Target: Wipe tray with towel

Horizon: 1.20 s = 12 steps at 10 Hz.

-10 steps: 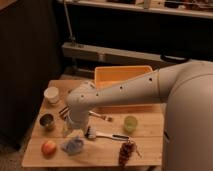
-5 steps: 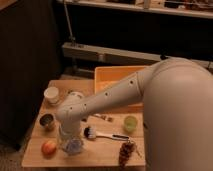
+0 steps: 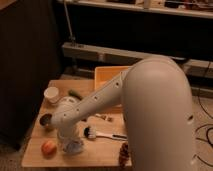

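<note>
Dim warm light falls on a low wooden surface (image 3: 107,152), the end effector (image 3: 70,141) low over its front left part, with a dark cabinet (image 3: 25,65) at left, a grey metal shelving rack (image 3: 100,52) behind, and black cables (image 3: 204,134) on the speckled floor (image 3: 202,117) at right.

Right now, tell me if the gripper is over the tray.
No, the gripper is by the towel at the front of the table, away from the tray.

The hand (image 3: 68,138) hangs over the towel (image 3: 76,147).
</note>
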Each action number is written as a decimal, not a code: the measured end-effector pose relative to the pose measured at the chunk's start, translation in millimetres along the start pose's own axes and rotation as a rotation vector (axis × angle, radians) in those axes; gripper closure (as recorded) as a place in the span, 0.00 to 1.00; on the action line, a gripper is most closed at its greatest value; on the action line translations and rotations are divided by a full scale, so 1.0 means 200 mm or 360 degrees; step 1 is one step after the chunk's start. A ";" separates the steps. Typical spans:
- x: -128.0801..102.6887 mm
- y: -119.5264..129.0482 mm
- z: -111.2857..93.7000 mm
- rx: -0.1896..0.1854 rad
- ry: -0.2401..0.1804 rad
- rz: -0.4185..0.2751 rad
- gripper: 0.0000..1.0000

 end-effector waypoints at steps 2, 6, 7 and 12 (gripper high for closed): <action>0.00 0.00 0.06 0.0006 0.0036 -0.0019 0.70; -0.02 -0.03 -0.02 -0.0030 0.0049 0.0040 1.00; -0.03 -0.06 -0.10 -0.0048 0.0042 0.0078 1.00; -0.27 -0.33 -0.73 -0.0138 -0.0092 0.0236 1.00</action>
